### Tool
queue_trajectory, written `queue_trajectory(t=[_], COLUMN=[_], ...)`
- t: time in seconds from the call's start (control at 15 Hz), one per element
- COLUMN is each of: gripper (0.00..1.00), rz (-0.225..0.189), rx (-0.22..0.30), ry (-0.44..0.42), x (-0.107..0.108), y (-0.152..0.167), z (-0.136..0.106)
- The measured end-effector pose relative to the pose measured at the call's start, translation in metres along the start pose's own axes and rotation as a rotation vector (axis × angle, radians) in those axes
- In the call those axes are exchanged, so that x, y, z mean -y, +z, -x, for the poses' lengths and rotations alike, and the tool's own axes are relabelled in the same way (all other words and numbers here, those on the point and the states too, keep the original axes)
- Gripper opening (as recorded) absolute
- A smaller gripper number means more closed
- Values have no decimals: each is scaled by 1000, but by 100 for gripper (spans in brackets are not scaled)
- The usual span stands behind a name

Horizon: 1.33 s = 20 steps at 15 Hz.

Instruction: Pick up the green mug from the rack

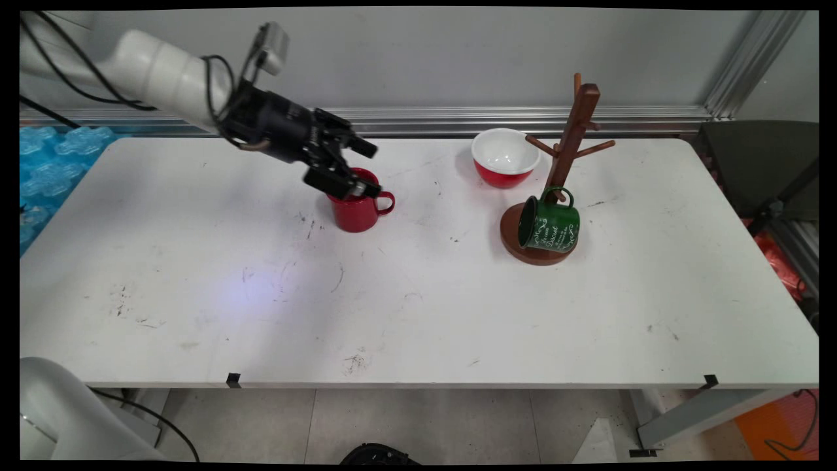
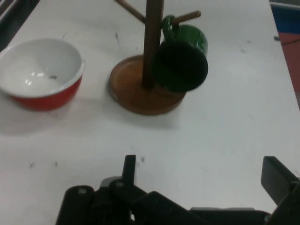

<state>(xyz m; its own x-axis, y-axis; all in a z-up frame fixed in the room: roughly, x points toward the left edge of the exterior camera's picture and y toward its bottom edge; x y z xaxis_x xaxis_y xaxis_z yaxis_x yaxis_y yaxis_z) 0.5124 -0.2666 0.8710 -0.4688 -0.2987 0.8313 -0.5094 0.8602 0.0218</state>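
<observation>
Main view: gripper [image 1: 356, 169] hangs tilted over the red mug [image 1: 356, 209], fingers spread wide, nothing held. Lower finger overlaps the mug's rim on the back-left side as seen here; cannot tell if it actually touches or just sits in front of it. Upper finger is clear, up above the mug. Mug stands upright on the tabletop [image 1: 418, 301], handle pointing right, left of centre and toward the far side.

Well apart to the right: red bowl [image 1: 505, 158] with white inside, near the far edge, and just beside it the wooden mug tree [image 1: 562, 176] on its round base. Green mug [image 1: 549, 224] hangs by its handle from a low peg, tipped, opening facing left, body over the base.

Hand view: looks across the tabletop at bowl [image 2: 41, 75], mug tree [image 2: 150, 70] and green mug [image 2: 182, 60]; the red mug is not visible there. Gripper [image 2: 201, 183] at the bottom edge, fingers far apart, bare tabletop between them.

Risks, as judgement: the mug is light-looking and unsupported, so a finger dragging on the rim could tip or slide it. The wrist is angled, so a close from here could catch only one wall, or the rim edge, and slip. The handle on the right could snag a finger if the hand swings that way. The green mug hangs loosely; any knock to the tree could drop it.
</observation>
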Motion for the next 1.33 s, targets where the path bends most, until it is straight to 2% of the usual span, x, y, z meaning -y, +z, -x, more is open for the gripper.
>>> queue_trajectory(t=[0.33, 1.33], gripper=[100, 100], rz=[9, 29], rx=[-44, -108], ry=[-3, -41], x=[0, -7], y=[42, 132], z=[-1, -1])
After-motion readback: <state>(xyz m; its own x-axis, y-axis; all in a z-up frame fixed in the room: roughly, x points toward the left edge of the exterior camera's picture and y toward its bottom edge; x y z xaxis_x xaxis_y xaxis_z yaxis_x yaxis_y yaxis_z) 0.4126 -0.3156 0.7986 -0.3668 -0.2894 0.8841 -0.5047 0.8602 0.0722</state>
